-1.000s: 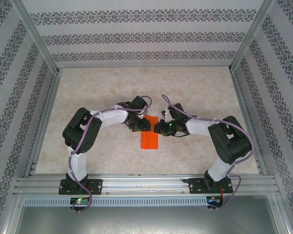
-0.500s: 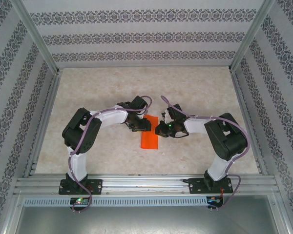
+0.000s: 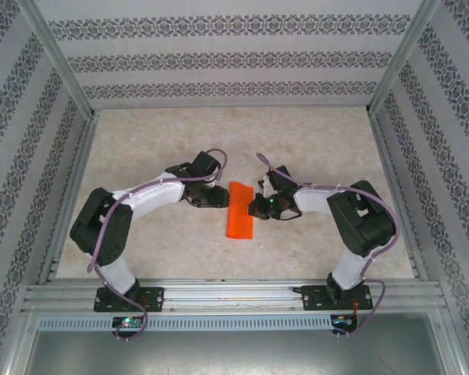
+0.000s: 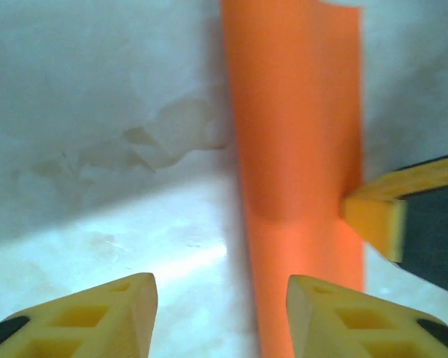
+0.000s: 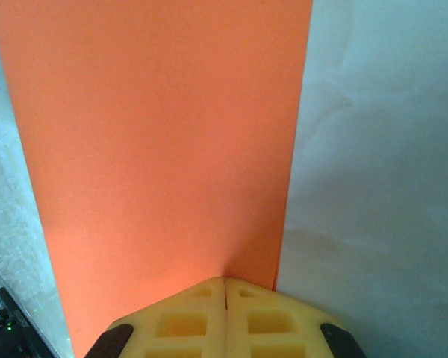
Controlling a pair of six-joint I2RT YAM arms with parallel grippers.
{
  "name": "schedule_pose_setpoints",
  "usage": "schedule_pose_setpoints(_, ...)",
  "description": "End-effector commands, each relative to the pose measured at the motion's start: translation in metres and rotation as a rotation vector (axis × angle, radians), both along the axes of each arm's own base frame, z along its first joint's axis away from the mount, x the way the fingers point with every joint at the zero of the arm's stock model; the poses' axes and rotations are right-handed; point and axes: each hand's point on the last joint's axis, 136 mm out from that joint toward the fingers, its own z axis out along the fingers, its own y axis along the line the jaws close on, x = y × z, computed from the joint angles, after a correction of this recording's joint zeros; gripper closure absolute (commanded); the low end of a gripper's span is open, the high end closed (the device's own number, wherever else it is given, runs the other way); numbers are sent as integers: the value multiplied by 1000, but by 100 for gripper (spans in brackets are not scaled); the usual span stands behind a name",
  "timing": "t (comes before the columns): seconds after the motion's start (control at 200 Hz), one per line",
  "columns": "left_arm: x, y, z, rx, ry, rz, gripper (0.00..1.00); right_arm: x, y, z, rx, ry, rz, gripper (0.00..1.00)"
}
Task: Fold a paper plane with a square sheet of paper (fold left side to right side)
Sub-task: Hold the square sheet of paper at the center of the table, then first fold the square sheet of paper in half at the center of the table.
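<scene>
Pin the folded square sheet of paper (image 3: 240, 211) on the table (image 3: 313, 141) with the right hand (image 3: 255, 208), fingers together at its edge; sweep the left hand (image 3: 215, 197), fingers apart alongside, down the crease.

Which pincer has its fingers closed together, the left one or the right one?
The right pincer: its yellow fingers meet with no gap, tips at the edge of the orange paper. The left pincer stands open, fingers clearly apart.

Parted left pincer (image 4: 220, 298) beside folded orange paper (image 4: 295, 149), right pincer (image 4: 375, 220) tip against its edge.
</scene>
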Motion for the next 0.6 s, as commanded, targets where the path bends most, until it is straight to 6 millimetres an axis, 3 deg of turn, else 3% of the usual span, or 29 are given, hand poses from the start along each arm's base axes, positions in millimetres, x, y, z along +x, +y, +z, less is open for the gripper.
schedule_pose_setpoints(0.0,-4,-25,13,-154,-37,-110,64,-24,-31,-44,-196,101,-16,100)
schedule_pose_setpoints(0.155,-11,-54,10,-319,26,-175,79,-25,-33,-46,-207,105,-16,100)
schedule_pose_setpoints(0.29,-10,-63,-3,-355,52,-194,83,-26,-34,-46,-217,105,-16,100)
schedule_pose_setpoints(0.595,-7,-41,-49,-207,69,-147,84,-27,-39,-47,-251,107,-4,100)
